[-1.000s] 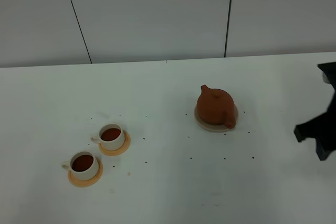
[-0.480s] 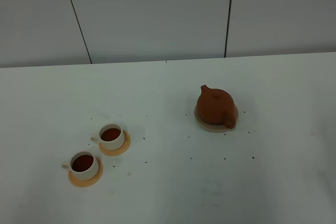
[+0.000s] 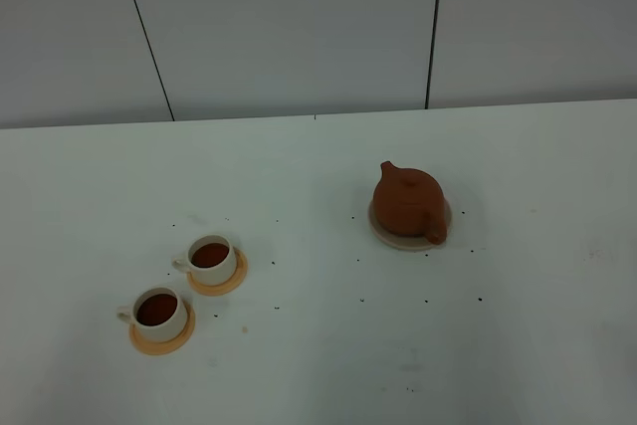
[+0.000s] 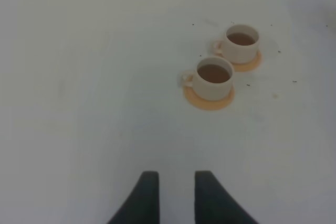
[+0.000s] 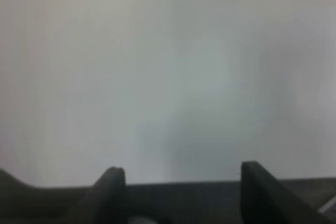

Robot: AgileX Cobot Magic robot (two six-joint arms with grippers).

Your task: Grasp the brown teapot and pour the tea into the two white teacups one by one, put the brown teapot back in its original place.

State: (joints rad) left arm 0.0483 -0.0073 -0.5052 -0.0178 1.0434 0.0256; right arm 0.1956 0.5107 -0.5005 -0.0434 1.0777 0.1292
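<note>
Sitting right of centre on its coaster point(image 3: 379, 227), the brown teapot point(image 3: 408, 202) is nearer the right claw point(image 5: 178, 177), spread empty; left claw point(image 4: 172, 182) narrowly parted, cups point(image 4: 212, 77) ahead.

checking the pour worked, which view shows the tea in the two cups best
The left wrist view: the two white teacups sit close, both holding brown tea. The exterior high view shows them smaller, also filled. The right wrist view shows no cups.
</note>
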